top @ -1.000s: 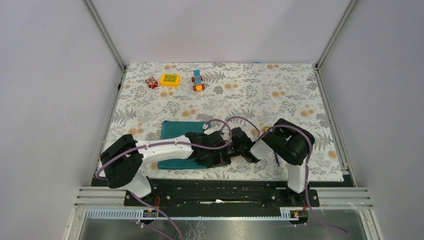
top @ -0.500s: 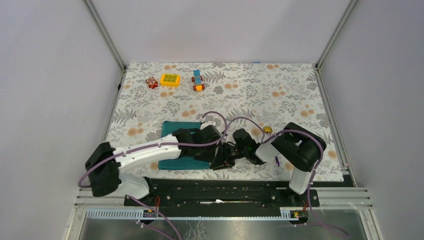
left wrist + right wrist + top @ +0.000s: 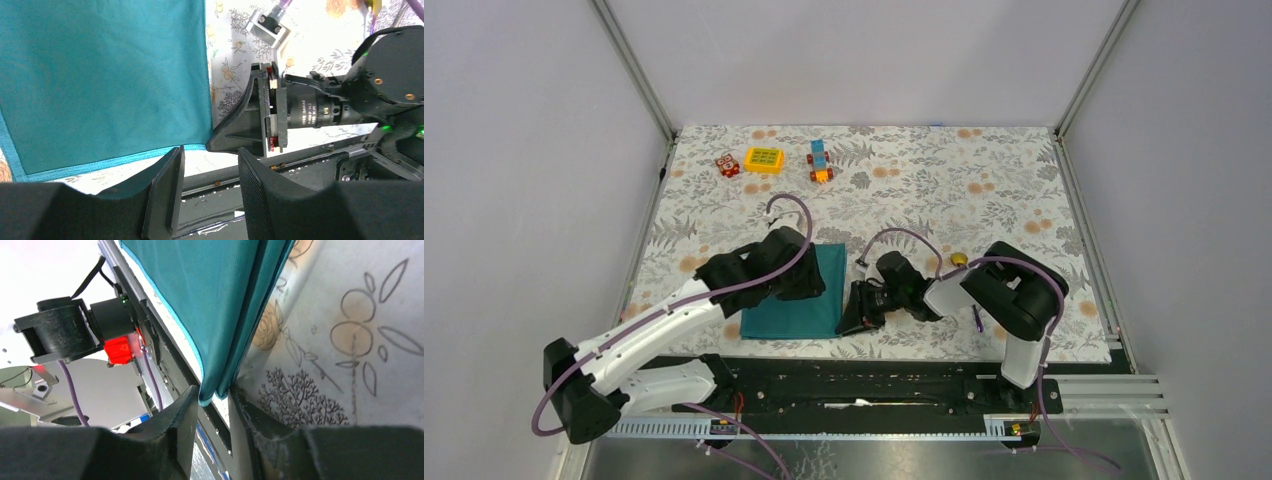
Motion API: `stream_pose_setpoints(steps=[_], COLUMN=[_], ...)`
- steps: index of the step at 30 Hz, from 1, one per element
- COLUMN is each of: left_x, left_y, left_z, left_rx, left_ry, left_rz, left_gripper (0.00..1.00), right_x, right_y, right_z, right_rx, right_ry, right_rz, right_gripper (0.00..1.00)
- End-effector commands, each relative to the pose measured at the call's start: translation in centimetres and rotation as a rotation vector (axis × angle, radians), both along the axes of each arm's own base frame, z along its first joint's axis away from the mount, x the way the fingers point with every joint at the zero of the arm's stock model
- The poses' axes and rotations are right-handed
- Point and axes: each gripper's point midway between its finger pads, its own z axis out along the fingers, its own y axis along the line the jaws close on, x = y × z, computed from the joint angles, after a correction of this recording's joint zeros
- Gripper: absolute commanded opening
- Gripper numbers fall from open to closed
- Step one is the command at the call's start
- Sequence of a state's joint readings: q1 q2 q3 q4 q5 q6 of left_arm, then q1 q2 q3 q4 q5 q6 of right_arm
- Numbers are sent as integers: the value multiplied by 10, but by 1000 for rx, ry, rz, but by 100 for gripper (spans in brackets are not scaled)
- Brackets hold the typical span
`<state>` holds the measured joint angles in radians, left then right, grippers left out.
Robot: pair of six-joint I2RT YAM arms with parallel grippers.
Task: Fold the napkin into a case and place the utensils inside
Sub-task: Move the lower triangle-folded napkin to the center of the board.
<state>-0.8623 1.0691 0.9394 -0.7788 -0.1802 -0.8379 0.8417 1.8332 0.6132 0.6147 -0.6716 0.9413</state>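
Observation:
The dark teal napkin point(image 3: 789, 305) lies flat near the table's front edge. It also shows in the left wrist view point(image 3: 100, 75), and its folded near-right corner shows in the right wrist view point(image 3: 220, 315). My left gripper point(image 3: 809, 282) hovers over the napkin's far part, open and empty point(image 3: 207, 160). My right gripper point(image 3: 849, 318) lies low at the napkin's near-right corner. Its jaws stand slightly apart with the doubled corner between the tips point(image 3: 215, 400), not squeezed. The utensil with the golden head point(image 3: 960, 259) lies right of the right wrist. The silvery utensil is hidden.
Three colourful toy blocks stand at the back left: a red one point(image 3: 727, 165), a yellow one point(image 3: 763, 159) and a blue-orange one point(image 3: 820, 162). The black rail point(image 3: 854, 375) runs along the near edge just beyond the napkin. The floral table cover point(image 3: 984, 190) spreads to the right.
My left arm has swung left and back, away from the right gripper, uncovering the napkin's right part. My right gripper has stayed at the napkin's near-right corner.

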Motion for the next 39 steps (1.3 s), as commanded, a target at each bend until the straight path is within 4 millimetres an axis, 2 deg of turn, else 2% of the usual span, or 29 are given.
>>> stream_pose_setpoints(steps=[1, 5, 9, 14, 18, 21, 26, 31, 33, 36, 39], left_x=[4, 9, 17, 29, 36, 44, 53, 75, 85, 92, 94], left_y=[10, 14, 12, 8, 5, 3, 5, 21, 26, 21, 18], left_z=[9, 13, 20, 21, 13, 6, -10, -24, -28, -32, -42], left_rx=[-14, -15, -32, -69, -114, -154, -228, -348, -416, -472, -474], left_ry=[-35, -47, -75, -96, -86, -65, -10, 25, 45, 77, 100], left_rz=[18, 32, 41, 38, 25, 9, -1, 81, 115, 107, 104], left_gripper=[49, 49, 49, 50, 51, 51, 52, 53, 53, 52, 49], right_x=[-5, -4, 1, 5, 12, 28, 63, 91, 99, 113, 124], right_y=[-11, -20, -56, -120, -161, -181, -208, -239, -246, -249, -237], right_z=[-32, -36, -39, -40, -44, -39, -24, -15, -14, -4, 14], right_rx=[-127, -208, -363, -552, -680, -780, -960, -1151, -1192, -1217, -1162], right_ry=[10, 3, 11, 70, 128, 115, -2, -111, -149, -207, -263], right_rz=[2, 32, 55, 88, 96, 78, 92, 129, 132, 100, 54], right_gripper=[32, 16, 0, 0, 0, 0, 0, 0, 0, 0, 19])
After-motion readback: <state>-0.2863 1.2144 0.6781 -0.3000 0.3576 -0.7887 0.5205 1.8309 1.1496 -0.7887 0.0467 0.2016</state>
